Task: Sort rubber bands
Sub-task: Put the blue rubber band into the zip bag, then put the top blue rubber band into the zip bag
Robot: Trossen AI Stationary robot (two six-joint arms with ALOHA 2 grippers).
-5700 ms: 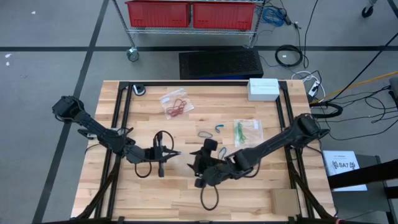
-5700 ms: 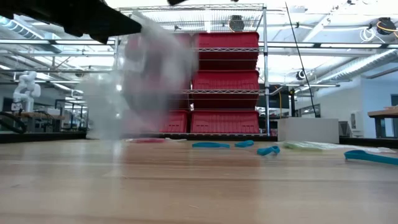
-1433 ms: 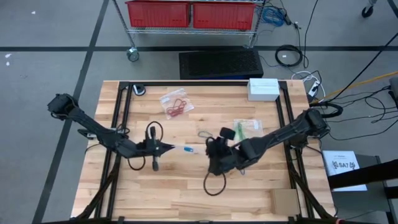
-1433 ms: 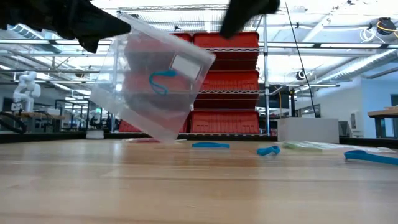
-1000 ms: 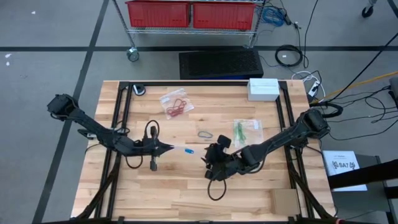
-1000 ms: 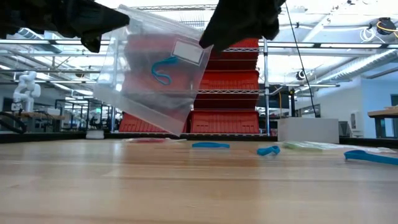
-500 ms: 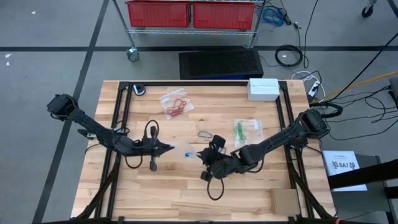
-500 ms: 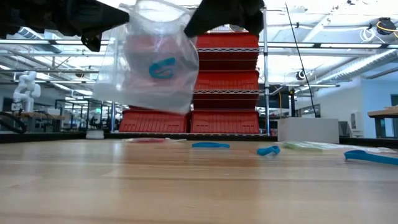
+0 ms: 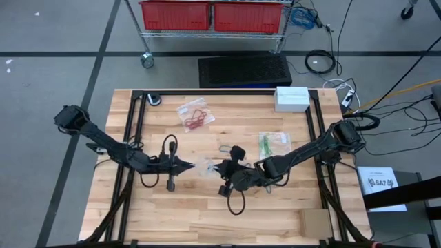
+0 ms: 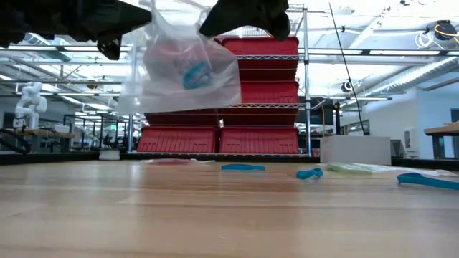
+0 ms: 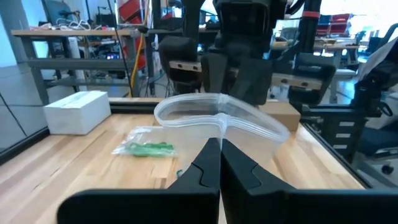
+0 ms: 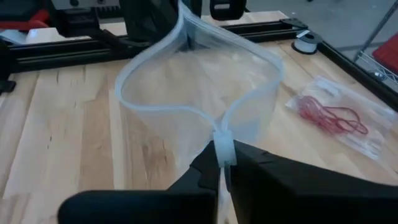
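A robotics workshop: wire shelving [image 10: 301, 86] of red bins [image 10: 259, 93], workbenches [image 11: 74, 37], floor cables [image 9: 320, 62].
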